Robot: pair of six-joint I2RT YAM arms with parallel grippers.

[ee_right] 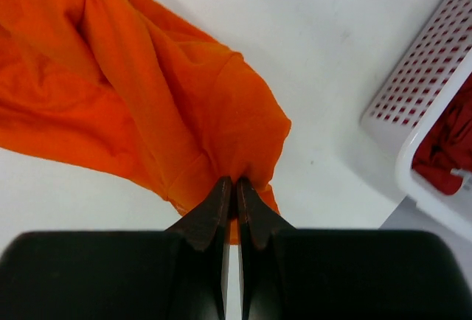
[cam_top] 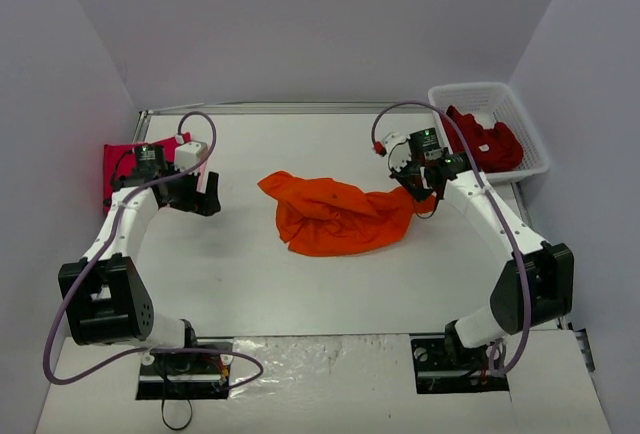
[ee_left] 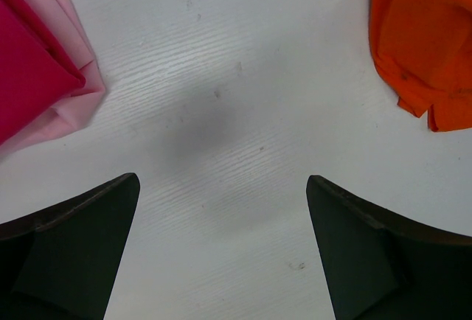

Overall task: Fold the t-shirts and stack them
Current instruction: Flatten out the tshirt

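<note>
The white surface point(cam_top: 300, 284) carries everything. Near its middle lies the bright orange t-shirt point(cam_top: 335, 216), crumpled and unfolded, its right end drawn up into a bunch. At the far right corner stands a white lattice basket point(cam_top: 515, 104) with dark red t-shirts point(cam_top: 485, 142) heaped inside it, well apart from the orange one. At the far left edge sits a folded magenta-pink t-shirt point(ee_left: 29, 69) on top of a pale pink t-shirt point(ee_left: 74, 106), whose edge peeks out beneath it. The right end effector point(ee_right: 236, 183) has its jaws pressed together on a fold of the orange cloth at that bunched right end — the fabric gathers into the pinch. The left end effector point(ee_left: 221, 183) hangs over bare surface between the pink stack and the orange t-shirt, jaws spread wide, touching neither.
</note>
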